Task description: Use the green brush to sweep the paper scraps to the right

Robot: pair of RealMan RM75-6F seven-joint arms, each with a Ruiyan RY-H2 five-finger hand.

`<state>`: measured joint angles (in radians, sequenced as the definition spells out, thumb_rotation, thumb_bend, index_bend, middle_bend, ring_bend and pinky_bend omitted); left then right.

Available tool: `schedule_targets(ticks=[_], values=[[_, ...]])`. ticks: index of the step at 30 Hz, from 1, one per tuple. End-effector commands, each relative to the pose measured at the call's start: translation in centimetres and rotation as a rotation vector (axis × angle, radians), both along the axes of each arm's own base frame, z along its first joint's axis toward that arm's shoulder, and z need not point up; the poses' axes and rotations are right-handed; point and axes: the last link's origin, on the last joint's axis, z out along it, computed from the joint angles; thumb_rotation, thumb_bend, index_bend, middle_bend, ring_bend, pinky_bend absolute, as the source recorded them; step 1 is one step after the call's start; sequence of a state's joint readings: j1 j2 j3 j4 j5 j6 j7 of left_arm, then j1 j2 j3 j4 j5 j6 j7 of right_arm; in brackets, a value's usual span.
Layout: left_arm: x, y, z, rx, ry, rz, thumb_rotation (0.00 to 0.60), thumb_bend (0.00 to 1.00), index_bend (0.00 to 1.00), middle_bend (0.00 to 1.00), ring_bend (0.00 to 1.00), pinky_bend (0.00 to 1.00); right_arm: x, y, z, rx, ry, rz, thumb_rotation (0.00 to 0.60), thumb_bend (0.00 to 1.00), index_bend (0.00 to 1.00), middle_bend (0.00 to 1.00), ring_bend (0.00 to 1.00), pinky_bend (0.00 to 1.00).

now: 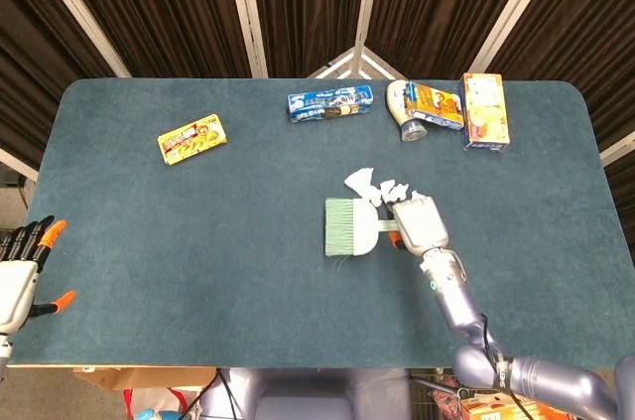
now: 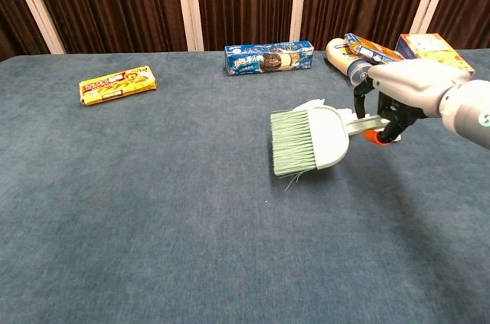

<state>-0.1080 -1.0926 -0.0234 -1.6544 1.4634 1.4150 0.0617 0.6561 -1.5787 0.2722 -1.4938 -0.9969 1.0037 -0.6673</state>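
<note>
My right hand (image 1: 420, 223) (image 2: 403, 86) grips the handle of the green brush (image 1: 349, 227) (image 2: 306, 140), which is lifted off the table with its bristles pointing left. The white paper scraps (image 1: 375, 187) (image 2: 310, 103) lie just beyond the brush, partly hidden behind it and the hand. My left hand (image 1: 18, 271) hangs open off the table's front left corner, holding nothing.
Along the far side of the blue table (image 1: 198, 241) lie a yellow snack box (image 1: 192, 138), a blue cookie pack (image 1: 322, 103), a tipped jar with a blue packet (image 1: 422, 107) and an orange box (image 1: 484, 111).
</note>
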Motion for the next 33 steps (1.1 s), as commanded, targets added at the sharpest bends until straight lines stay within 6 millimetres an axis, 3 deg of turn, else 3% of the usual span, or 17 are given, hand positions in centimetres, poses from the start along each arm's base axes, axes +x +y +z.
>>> schedule_targets(ticks=[1,8,13,19,26,30,33], values=[[0.0,0.0,0.0,-0.002,-0.001,0.002,0.6,0.05,0.0,0.0,0.0,0.0,0.4,-1.8,-0.5,0.003,0.038,-0.011,0.6,0.66,0.82,0.96,1.0,0.99],[-0.2,0.2,0.1,-0.005,-0.01,0.018,0.6,0.05,0.0,0.0,0.0,0.0,-0.2,-4.6,0.0,-0.028,0.123,-0.036,0.6,0.66,0.82,0.96,1.0,0.99],[-0.1,0.1,0.1,-0.008,-0.011,0.017,0.6,0.05,0.0,0.0,0.0,0.0,-2.6,-5.8,2.1,-0.077,0.212,-0.081,0.6,0.66,0.82,0.96,1.0,0.99],[-0.1,0.0,0.2,-0.006,-0.01,0.014,0.6,0.05,0.0,0.0,0.0,0.0,-6.0,-6.0,5.8,-0.146,0.325,-0.126,0.6,0.66,0.83,0.96,1.0,0.99],[0.2,-0.2,0.1,-0.005,-0.001,-0.006,0.6,0.05,0.0,0.0,0.0,0.0,-9.6,-5.4,11.7,-0.251,0.407,-0.205,0.6,0.66,0.83,0.96,1.0,0.99],[0.3,-0.2,0.0,-0.003,0.002,-0.011,0.6,0.05,0.0,0.0,0.0,0.0,-10.1,-4.7,14.1,-0.286,0.433,-0.21,0.6,0.66,0.83,0.96,1.0,0.99],[0.3,-0.2,-0.2,-0.003,0.003,-0.011,0.6,0.05,0.0,0.0,0.0,0.0,-9.1,-4.3,15.0,-0.305,0.413,-0.184,0.6,0.66,0.83,0.96,1.0,0.99]])
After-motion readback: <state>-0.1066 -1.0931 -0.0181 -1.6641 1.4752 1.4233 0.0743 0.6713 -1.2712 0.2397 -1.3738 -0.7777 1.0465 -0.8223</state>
